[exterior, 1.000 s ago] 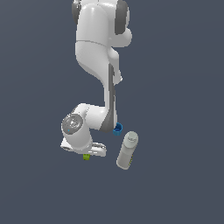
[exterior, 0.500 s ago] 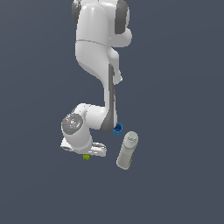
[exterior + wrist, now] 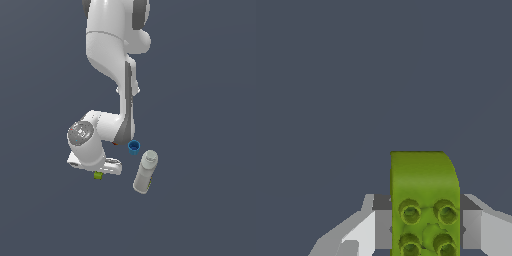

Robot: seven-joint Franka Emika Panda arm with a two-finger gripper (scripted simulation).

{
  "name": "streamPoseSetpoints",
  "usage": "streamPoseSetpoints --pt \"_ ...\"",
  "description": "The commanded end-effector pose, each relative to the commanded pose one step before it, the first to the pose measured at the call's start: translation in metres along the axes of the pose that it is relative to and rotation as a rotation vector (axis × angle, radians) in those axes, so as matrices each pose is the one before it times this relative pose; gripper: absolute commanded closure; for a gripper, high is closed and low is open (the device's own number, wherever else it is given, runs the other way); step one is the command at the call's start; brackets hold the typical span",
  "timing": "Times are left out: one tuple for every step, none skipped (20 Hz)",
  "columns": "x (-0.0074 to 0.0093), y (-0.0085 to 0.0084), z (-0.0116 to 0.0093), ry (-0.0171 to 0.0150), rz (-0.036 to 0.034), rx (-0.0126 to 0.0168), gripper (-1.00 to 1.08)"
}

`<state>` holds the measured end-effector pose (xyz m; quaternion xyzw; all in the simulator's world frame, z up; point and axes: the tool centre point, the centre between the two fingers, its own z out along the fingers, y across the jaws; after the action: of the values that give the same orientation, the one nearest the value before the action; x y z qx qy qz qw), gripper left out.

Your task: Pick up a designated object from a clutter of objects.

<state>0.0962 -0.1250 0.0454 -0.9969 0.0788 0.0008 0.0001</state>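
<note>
The lime-green studded brick [image 3: 425, 200] fills the gap between my two fingers in the wrist view, and each grey finger [image 3: 381, 220] lies against one of its sides. In the exterior view only a small part of the brick [image 3: 98, 175] shows under the white hand. My gripper [image 3: 100, 172] is low over the floor and shut on the brick. The small blue cup [image 3: 133, 146] stands just to the exterior view's right of the arm. The white-grey bottle [image 3: 145, 172] lies beyond it. The orange cube [image 3: 115, 143] is almost wholly hidden behind the arm.
The floor [image 3: 200, 100] is plain dark grey. The arm's own links rise above the hand in the exterior view. The cup and the bottle lie close to the hand on the exterior view's right.
</note>
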Motion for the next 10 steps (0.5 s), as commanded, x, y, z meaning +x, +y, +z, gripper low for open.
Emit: streamPoseSetpoints --pt "-0.00254 -0.00088 -0.01659 0.00144 -0.00008 0.00003 1.08" --pt "-0.00139 -0.0004 -0.00764 0.0 0.0 0.0 1.08" --pt "-0.00152 -0.00018 -0.00837 0.00017 0.00034 0.0003 1.08" --pt "-0.0016 -0.00046 -0.0089 0.0 0.0 0.0 1.08" --pt "-0.00171 -0.00049 -0.00953 0.0 0.0 0.0 1.08" --pt "-0.0018 -0.00051 -0.01011 0.0 0.0 0.0 1.08" --pt "-0.00188 -0.00054 -0.01063 0.0 0.0 0.0 1.08" --pt "-0.00196 -0.00055 -0.01112 0.0 0.0 0.0 1.08" --pt "-0.00201 -0.00057 -0.01149 0.0 0.0 0.0 1.08" --pt "-0.00204 -0.00057 -0.01175 0.0 0.0 0.0 1.08"
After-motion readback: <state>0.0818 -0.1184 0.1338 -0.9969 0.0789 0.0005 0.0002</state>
